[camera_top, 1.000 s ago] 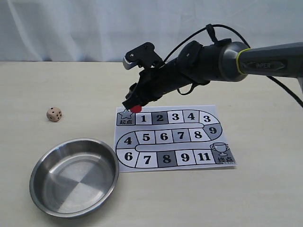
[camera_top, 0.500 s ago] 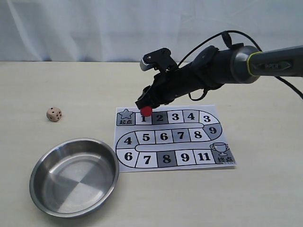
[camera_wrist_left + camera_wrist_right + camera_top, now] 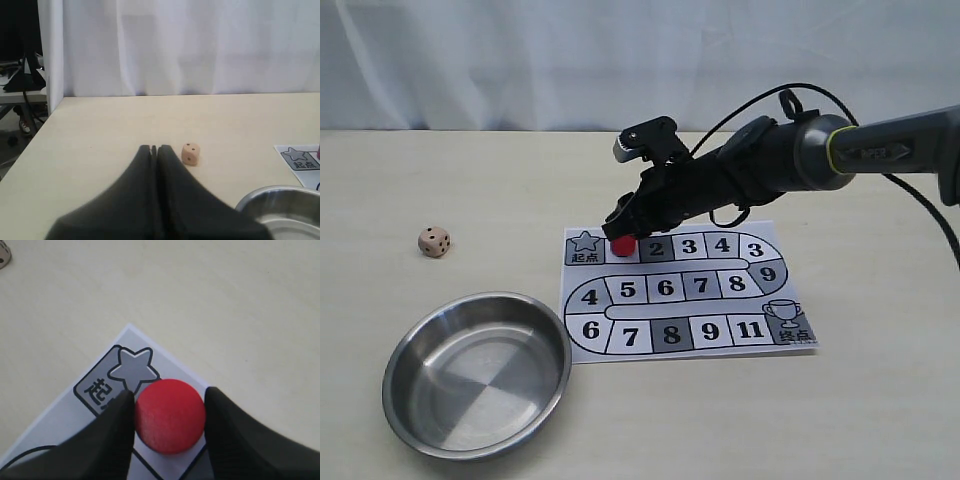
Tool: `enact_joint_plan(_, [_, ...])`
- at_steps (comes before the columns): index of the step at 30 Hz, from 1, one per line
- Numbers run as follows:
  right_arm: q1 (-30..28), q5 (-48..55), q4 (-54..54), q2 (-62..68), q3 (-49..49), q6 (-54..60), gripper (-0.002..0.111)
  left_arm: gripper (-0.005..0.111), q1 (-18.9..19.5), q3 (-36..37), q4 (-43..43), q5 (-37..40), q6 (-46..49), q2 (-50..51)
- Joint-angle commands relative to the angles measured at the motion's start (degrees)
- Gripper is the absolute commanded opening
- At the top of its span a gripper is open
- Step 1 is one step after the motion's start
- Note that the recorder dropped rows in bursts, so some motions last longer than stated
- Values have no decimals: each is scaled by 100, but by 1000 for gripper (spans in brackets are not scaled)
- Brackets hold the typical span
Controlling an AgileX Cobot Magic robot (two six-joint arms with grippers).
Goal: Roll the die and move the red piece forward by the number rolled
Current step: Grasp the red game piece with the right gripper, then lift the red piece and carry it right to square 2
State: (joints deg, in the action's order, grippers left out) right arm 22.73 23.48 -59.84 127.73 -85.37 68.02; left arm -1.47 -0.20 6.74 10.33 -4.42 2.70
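Right gripper clamped on red piece at square 1 of the board, just beside the star square; die on the table, well left of board, beyond the bowl; left gripper fingers pressed together, empty, near die.

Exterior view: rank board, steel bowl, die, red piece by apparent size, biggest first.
1. board: largest footprint.
2. steel bowl: somewhat smaller.
3. die and red piece: both tiny and look much alike. The right tool covers part of the piece, so I won't rank these two.
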Motion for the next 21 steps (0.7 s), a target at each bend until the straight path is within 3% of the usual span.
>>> enact_joint_plan(1, [2, 39, 61, -59, 38, 58, 4, 0, 8, 20, 8, -42, -35, -36])
enact_joint_plan(6, [2, 86, 158, -373, 38, 43, 4, 0, 8, 20, 8, -42, -35, -36])
enact_joint_plan(15, [-8, 169, 1440, -875, 73, -782, 4, 0, 8, 20, 8, -42, -35, -36])
enact_joint_plan(21, [-21, -775, 1088, -1157, 799, -392, 4, 0, 8, 20, 8, -42, -35, -36])
